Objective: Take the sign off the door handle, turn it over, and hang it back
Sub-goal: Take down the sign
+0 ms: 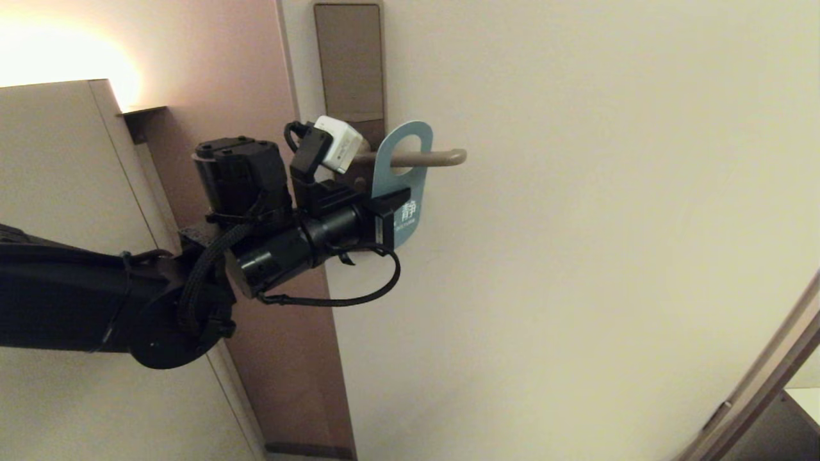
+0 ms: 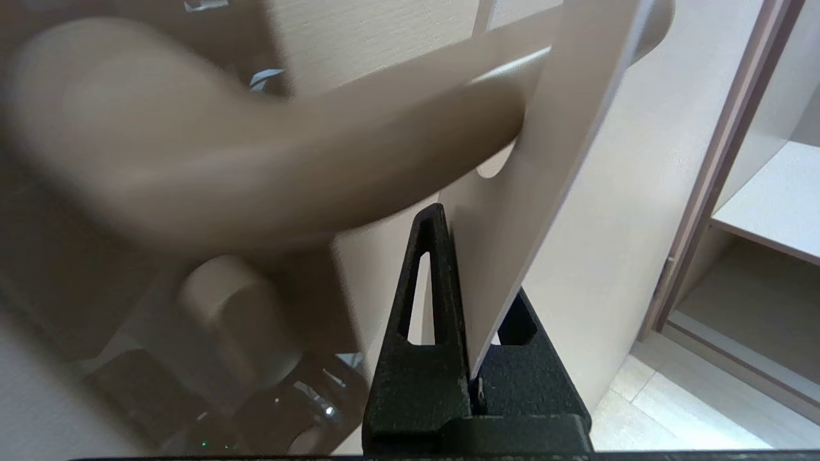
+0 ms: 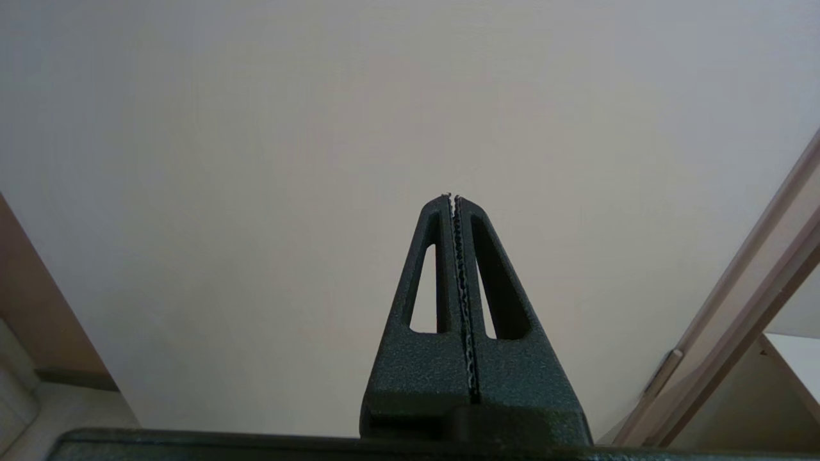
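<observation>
The sign was seen hanging on the door handle, the lever passing through its oval hole, with the teal-blue face turned outward toward the room. The left gripper was clamped on the lower part of the sign, just below the handle; in the left wrist view the card was pinched edge-on between the two fingers, with the handle running through the hole beyond the fingertips. The right gripper was held away from the door, its fingers pressed together on nothing, and was not visible in the head view.

Whether the sign was being removed or rehung could not be told from these views. If removal was the step, the card would best be slid to the right along the lever, past its rounded end, and kept square to the handle so that the rim of the hole did not catch. The grip appeared to sit near the edge of the card, so a slow, straight pull was judged safer than a twist, which might let the thin card pivot or slip between the fingers. The lock plate was best kept clear of the wrist.
</observation>
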